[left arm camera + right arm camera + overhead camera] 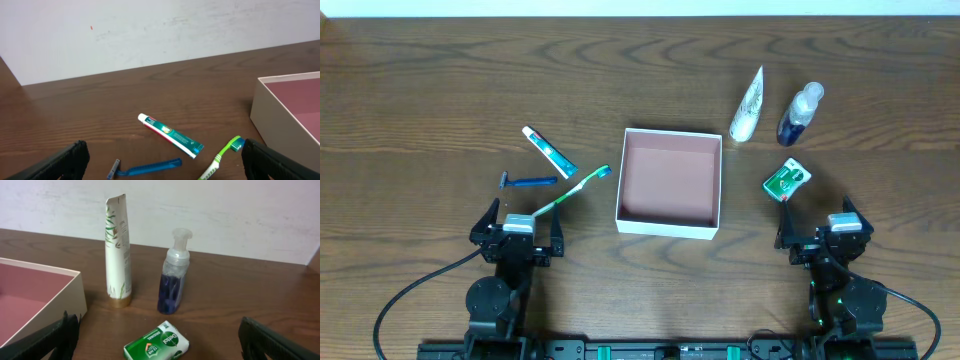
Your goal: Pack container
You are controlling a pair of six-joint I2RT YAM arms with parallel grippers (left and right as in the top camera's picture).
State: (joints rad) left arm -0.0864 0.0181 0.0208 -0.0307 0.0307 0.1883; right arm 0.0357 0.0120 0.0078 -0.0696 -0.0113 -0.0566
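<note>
White-walled container [667, 227] lies well apart from the spread left pincer [518, 220] and spread right pincer [817, 215].

Wood-grain bench [420, 80] carries the container [667, 228] at centre. Toothpaste [549, 151], razor [530, 182] and toothbrush [570, 192] lie left. Tube [747, 105], bottle [801, 113] and soap [786, 180] sit right.

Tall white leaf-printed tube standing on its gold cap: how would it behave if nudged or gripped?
The tall white leaf-printed tube stands upright on a narrow cap, so a high push likely topples it. Its flat crimped top suggests soft walls that may dent.
</note>
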